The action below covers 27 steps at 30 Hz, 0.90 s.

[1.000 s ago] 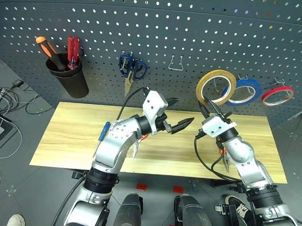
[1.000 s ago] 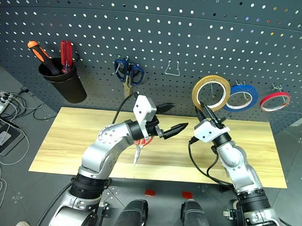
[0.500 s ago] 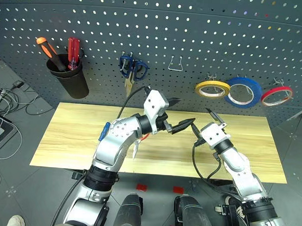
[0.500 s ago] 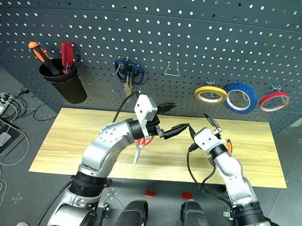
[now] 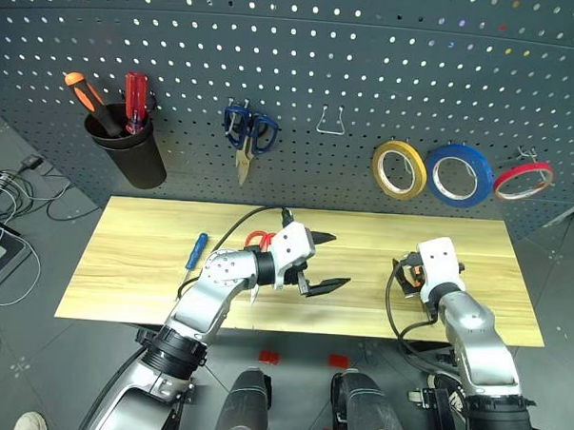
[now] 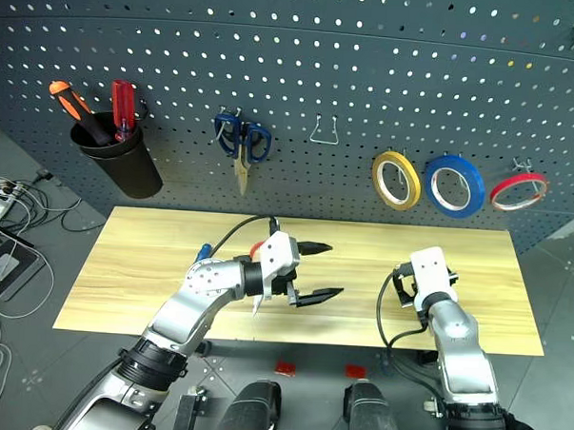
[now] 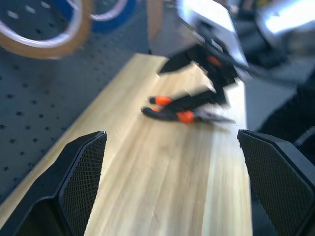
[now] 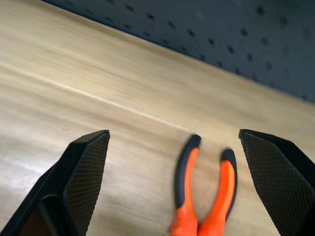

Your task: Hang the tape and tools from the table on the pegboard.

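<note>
I am holding my right gripper [image 8: 172, 187] low over the near right part of the table [image 5: 133, 256], fingers spread wide and gripping nothing. The pliers [image 8: 204, 189] are lying flat on the wood between those fingers, orange-and-black handles pointing away toward the pegboard [image 5: 303, 63], long axis running roughly near to far; the nose is hidden below my wrist. Risk: if I am closing while off-centre, one finger may land on a handle and pivot the tool sideways, or I may clamp a single handle and the pliers may swing open when lifted.

My left gripper [image 5: 321, 264] is hovering mid-table, also spread apart and empty, pointing toward my right. Risk: it is standing just beside the red-handled scissors [image 5: 260, 240], whose handles are showing behind the wrist; a careless sweep could push them off line.

Farther left, the blue-handled screwdriver [image 5: 197, 250] is lying diagonally, handle toward the pegboard. Being round, it could roll if nudged.

At the far side, the yellow-tan tape roll [image 5: 399, 169] is already hanging on a hook, hollow centre facing outward, beside the blue roll [image 5: 463, 175].
</note>
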### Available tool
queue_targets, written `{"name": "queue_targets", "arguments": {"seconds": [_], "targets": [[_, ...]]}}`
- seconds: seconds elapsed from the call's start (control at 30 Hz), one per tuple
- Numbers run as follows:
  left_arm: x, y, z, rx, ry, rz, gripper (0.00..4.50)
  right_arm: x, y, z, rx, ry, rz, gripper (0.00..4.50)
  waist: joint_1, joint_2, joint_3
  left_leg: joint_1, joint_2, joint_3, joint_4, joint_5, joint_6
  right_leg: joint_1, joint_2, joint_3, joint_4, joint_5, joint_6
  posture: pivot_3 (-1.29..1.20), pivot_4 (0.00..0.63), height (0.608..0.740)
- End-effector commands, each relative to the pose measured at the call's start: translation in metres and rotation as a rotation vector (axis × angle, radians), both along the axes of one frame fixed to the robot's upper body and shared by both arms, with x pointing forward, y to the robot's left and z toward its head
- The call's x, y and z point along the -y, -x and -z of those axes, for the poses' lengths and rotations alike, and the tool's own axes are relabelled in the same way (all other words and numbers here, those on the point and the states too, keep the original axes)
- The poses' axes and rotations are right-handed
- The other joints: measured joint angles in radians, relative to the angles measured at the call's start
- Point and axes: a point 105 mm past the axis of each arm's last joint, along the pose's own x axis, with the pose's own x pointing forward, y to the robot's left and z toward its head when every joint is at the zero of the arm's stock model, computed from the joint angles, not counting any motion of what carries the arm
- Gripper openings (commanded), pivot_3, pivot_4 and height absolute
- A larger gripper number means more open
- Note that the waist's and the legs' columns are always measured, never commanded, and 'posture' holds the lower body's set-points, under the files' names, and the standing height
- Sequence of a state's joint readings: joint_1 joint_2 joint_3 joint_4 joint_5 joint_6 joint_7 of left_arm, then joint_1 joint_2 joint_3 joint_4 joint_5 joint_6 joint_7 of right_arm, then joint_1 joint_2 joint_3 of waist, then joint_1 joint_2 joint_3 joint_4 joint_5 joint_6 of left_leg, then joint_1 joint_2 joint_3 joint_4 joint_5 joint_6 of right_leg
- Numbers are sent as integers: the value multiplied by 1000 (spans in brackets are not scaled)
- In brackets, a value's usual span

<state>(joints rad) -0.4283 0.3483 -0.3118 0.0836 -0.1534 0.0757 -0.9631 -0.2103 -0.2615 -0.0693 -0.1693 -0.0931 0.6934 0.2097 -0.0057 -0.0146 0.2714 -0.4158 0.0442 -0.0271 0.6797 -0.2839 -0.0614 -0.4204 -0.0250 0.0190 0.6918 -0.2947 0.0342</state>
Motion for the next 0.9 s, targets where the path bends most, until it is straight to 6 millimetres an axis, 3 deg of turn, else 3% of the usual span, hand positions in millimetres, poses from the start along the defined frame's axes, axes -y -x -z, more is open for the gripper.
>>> {"name": "queue_targets", "arguments": {"seconds": [0.03, 0.37, 0.87, 0.9], "targets": [[8, 2, -5, 45, -2, 65, 4500, 13, -4, -8, -34, -28, 73, 4491, 0, 1, 7, 0, 0, 0, 0, 0, 0, 0, 0, 0, 1, 0, 0, -40, 367, 740], [13, 0, -11, 50, 11, 94, 4500, 21, -9, 6, -196, -75, 114, 4491, -18, 1, 50, -1, 0, 0, 1, -1, 1, -1, 0, 0, 5, 0, 0, -20, 412, 740], [14, 13, -7, 20, -2, 137, 4500, 26, -24, 22, -265, -134, 132, 4491, -23, 0, 81, 0, 1, -1, 0, -1, 1, -1, 1, 1, 4, 0, 0, 17, 432, 740], [15, 12, -8, 21, -2, 139, 4500, 28, -25, 21, -269, -153, 157, 4317, -23, 0, 82, 0, 1, 0, 0, -1, 1, -1, 1, 1, 4, 0, 0, 16, 432, 740]]}}
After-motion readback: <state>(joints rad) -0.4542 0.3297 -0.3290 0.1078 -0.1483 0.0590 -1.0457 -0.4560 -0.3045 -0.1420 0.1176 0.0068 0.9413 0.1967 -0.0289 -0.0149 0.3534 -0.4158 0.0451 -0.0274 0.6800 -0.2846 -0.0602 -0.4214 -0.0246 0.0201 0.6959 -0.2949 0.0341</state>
